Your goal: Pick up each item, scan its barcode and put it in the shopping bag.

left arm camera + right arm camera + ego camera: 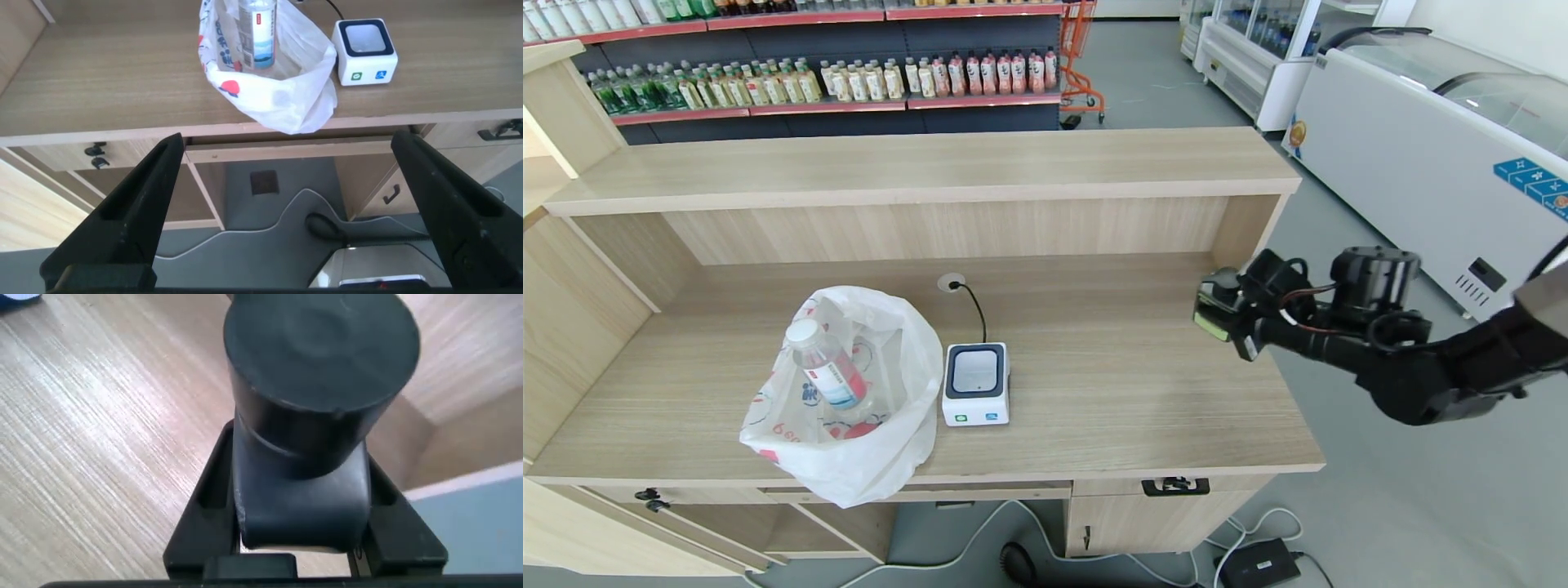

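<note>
Bottle [827, 371] in shopping bag [882, 457], well apart from right pincer [1214, 315]

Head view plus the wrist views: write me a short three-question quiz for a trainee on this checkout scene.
1. True or false: the bottle is inside the shopping bag.
2. Multiple choice: the scanner sits on which side of the shopping bag? A) the robot's left B) the robot's right C) on top of it
3. Fill in: the fingers of the left gripper are ____ (open or shut).

Key: 1 true; 2 B; 3 open.
</note>
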`<state>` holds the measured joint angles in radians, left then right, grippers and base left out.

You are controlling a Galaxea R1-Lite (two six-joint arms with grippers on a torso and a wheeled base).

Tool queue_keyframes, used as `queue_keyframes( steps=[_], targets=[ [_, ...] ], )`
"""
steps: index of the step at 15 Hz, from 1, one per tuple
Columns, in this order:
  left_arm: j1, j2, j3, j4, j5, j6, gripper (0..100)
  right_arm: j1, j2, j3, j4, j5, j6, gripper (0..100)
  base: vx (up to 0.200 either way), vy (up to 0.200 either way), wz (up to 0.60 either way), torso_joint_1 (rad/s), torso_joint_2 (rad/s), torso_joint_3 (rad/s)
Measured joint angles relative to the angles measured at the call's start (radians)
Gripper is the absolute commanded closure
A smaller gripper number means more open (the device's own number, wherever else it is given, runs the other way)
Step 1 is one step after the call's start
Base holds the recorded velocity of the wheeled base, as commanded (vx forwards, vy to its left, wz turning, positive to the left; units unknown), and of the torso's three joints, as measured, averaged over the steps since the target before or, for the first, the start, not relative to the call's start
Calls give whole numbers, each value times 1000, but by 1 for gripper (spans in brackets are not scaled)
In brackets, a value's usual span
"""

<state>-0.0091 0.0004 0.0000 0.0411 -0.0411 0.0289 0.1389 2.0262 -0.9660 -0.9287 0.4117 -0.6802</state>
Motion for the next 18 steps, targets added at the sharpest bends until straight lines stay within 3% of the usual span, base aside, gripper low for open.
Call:
queue_keyframes(
  steps=[3, 5, 7, 10, 12, 15, 18],
  targets=[
    [0, 0, 0, 0, 0, 0, 0, -28, -273, 177, -14, 27, -232, 100, 0, 0, 0, 0, 0, 0],
    [0, 0, 0, 0, 0, 0, 0, -4, -422, 287, -21, 160, -472, 100, 0, 0, 0, 0, 0, 0],
    [1, 0, 0, 0, 0, 0, 0, 82, -504, 321, -26, 341, -777, 100, 0, 0, 0, 0, 0, 0],
    [0, 0, 0, 0, 0, 0, 0, 250, -594, 327, -90, 423, -1220, 100, 0, 0, 0, 0, 0, 0],
    [0, 0, 0, 0, 0, 0, 0, 368, -622, 339, -145, 502, -1406, 100, 0, 0, 0, 0, 0, 0],
    [0, 0, 0, 0, 0, 0, 0, 544, -639, 368, -122, 607, -1685, 100, 0, 0, 0, 0, 0, 0],
    [0, 0, 0, 0, 0, 0, 0, 599, -687, 375, -26, 633, -1795, 100, 0, 0, 0, 0, 0, 0]
  ],
)
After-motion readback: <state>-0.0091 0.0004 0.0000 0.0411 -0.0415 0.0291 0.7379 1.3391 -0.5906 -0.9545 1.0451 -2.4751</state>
